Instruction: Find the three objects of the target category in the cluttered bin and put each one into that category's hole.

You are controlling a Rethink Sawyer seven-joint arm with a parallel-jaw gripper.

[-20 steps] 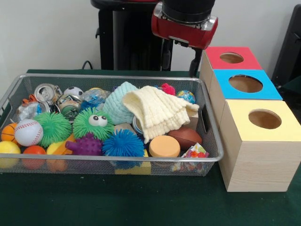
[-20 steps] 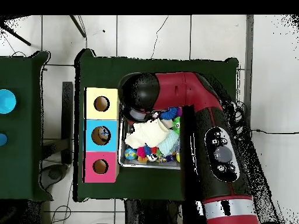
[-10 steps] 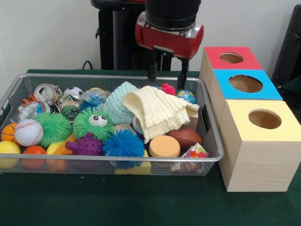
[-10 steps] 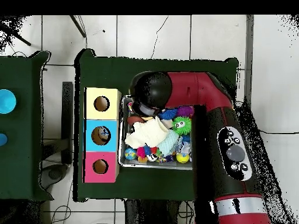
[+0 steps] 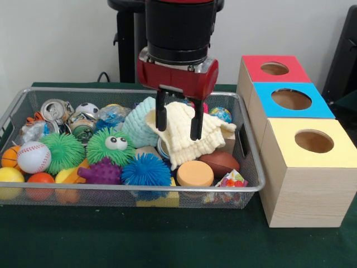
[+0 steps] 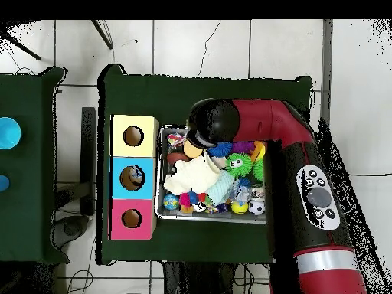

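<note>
The wire-mesh bin (image 5: 83,187) holds a pile of toys. A crumpled clear bottle (image 5: 111,115) with a blue tint lies at the back behind the green fuzzy ball with eyes (image 5: 110,146). Another clear crumpled bottle (image 5: 30,132) lies at the far left end. I do not see a third bottle. My gripper (image 5: 178,118) is open and empty, with its fingers hanging just above the cream cloth (image 5: 187,134) in the bin's middle right. In the overhead view the arm's wrist (image 6: 208,125) hides the gripper.
Three wooden boxes with round holes stand to the right of the bin: red (image 5: 274,68), blue (image 5: 291,99) and yellow (image 5: 313,141). Crushed metal cans (image 5: 54,109) lie at the back left. Spiky balls, a baseball (image 5: 33,156) and a small football (image 5: 219,163) fill the bin.
The gripper has moved from beside the red box leftward and down, over the bin. It now hangs open over the cream cloth. Nothing in the bin has moved.
</note>
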